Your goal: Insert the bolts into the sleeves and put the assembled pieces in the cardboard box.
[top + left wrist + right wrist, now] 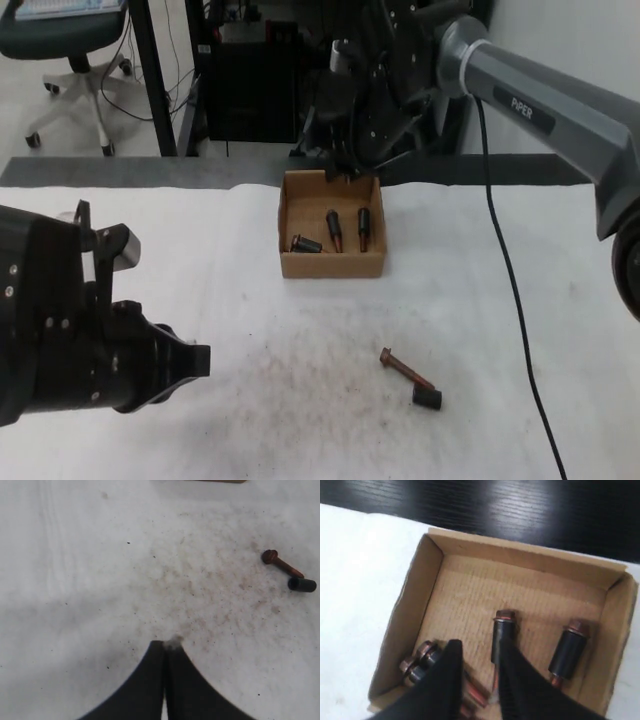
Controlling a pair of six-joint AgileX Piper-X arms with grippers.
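A loose rusty bolt lies on the white table with a black sleeve just off its tip, separate from it. The left wrist view has the same bolt and sleeve well ahead of my left gripper, which is shut and empty, low over the table at the near left. The cardboard box holds four assembled pieces. My right gripper hangs open above the box, over one assembled piece. Another piece lies beside it, and two more sit in a corner.
The white cloth is stained with rust specks in the middle. A black cable runs down the table's right side. Beyond the far edge stand dark equipment and an office chair.
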